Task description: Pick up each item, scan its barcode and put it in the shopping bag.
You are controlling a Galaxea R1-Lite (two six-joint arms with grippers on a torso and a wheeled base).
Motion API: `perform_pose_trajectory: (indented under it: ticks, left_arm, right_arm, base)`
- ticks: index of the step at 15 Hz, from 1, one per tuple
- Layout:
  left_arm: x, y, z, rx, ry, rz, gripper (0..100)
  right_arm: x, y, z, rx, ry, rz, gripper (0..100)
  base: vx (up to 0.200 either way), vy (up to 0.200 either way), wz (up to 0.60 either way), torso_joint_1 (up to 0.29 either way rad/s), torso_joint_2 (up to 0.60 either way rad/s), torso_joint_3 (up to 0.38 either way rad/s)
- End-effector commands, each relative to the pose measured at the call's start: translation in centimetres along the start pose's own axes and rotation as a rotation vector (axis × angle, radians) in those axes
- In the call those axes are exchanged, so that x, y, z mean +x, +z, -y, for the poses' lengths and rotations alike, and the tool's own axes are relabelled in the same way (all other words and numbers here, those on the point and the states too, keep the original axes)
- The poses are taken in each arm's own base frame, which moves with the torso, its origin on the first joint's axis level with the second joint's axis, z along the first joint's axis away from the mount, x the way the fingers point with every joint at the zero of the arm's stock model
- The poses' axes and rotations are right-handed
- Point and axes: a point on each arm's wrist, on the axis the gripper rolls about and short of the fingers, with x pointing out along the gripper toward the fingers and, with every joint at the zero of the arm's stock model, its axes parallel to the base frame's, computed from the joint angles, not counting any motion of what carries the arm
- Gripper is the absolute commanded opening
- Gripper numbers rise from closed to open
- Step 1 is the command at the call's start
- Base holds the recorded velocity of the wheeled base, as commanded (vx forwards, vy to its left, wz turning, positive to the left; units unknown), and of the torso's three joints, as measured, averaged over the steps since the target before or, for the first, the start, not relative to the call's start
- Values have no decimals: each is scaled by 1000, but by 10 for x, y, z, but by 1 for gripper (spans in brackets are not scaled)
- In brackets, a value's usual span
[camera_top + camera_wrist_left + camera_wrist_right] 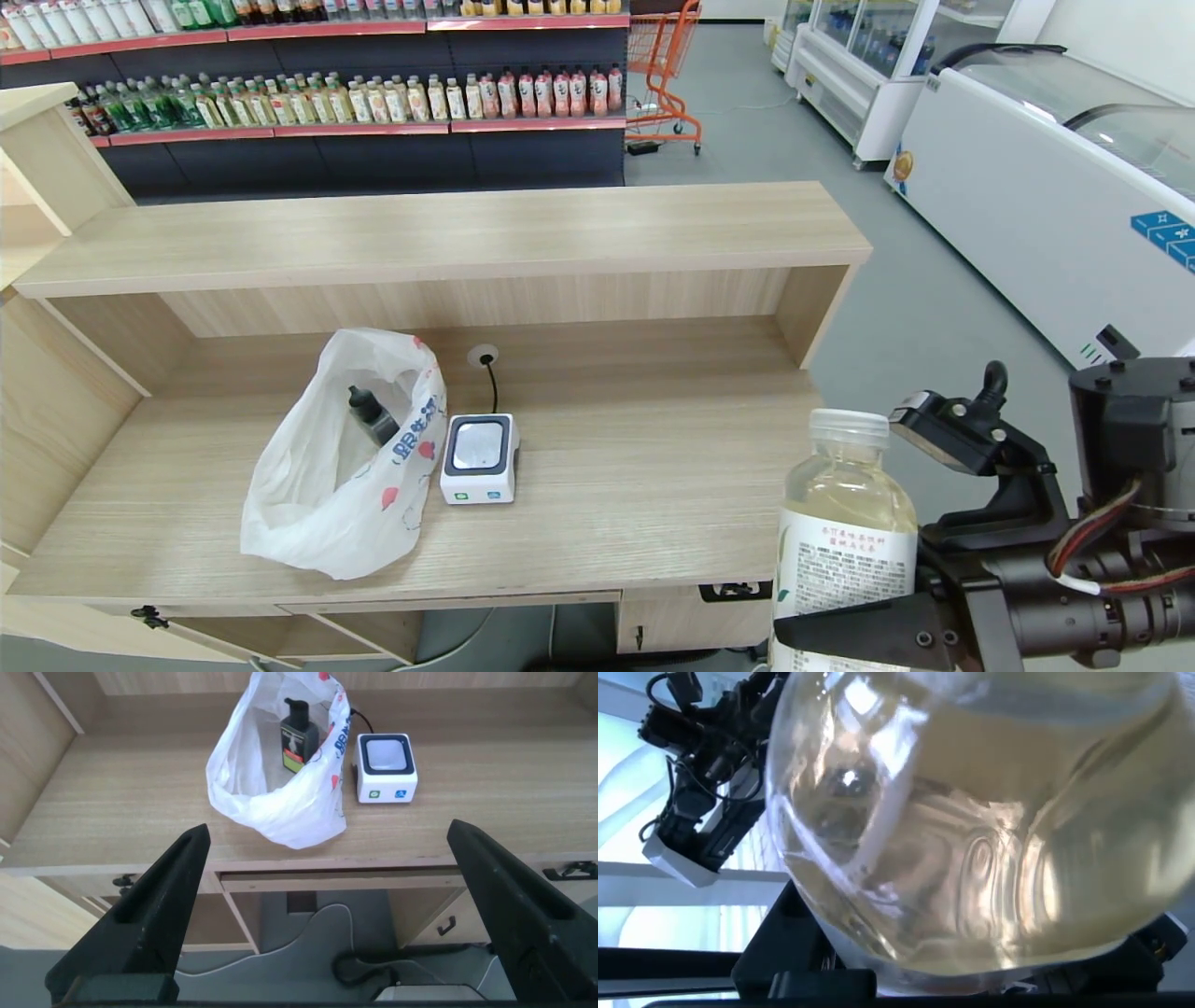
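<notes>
Clear plastic bottle (845, 532), pale yellow liquid, white cap, clamped upright in right gripper (868, 625) off right front corner of counter (653, 467). Empty left gripper (322, 924) spread wide. Crinkled white bag (317, 504) holds dark pump bottle (372, 415), beside boxy scanner (480, 457). Pale wood-grain top; drink shelves (373, 93) behind.

Bottle (845, 523), pump bottle (372, 418), bag (308, 523), scanner (479, 457) — one each.

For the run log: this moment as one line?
right tool: shut on drink bottle, upright | left tool: open, empty | shopping bag: holds pump bottle | scanner: beside bag
</notes>
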Motion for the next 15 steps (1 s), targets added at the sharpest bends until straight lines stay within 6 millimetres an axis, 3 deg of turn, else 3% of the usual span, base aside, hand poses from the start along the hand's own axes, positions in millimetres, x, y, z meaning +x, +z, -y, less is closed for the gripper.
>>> perform_pose_trajectory:
  ticks: [1, 4, 7, 9, 11, 15]
  left_arm:
    - [0, 0, 0, 0, 0, 0, 100]
    - [0, 0, 0, 0, 0, -1, 100]
    - [0, 0, 0, 0, 0, -1, 100]
    - [0, 0, 0, 0, 0, 0, 100]
    - [0, 0, 0, 0, 0, -1, 100]
    - [0, 0, 0, 0, 0, 0, 100]
  right_arm:
    - [0, 0, 0, -1, -1, 0, 0]
    - [0, 0, 2, -10, -12, 4, 0]
    - [-12, 18, 29, -233, -252, 176, 0]
    - [-23, 29, 49, -490, -533, 268, 0]
    - [-36, 25, 58, -800, -751, 227, 0]
    - [-35, 35, 56, -1247, -766, 216, 0]
  base:
    - [0, 0, 0, 0, 0, 0]
    - [0, 0, 0, 0, 0, 0]
    - [0, 0, 0, 0, 0, 0]
    - [0, 0, 0, 0, 0, 0]
    - [0, 0, 0, 0, 0, 0]
    - [0, 0, 0, 0, 0, 0]
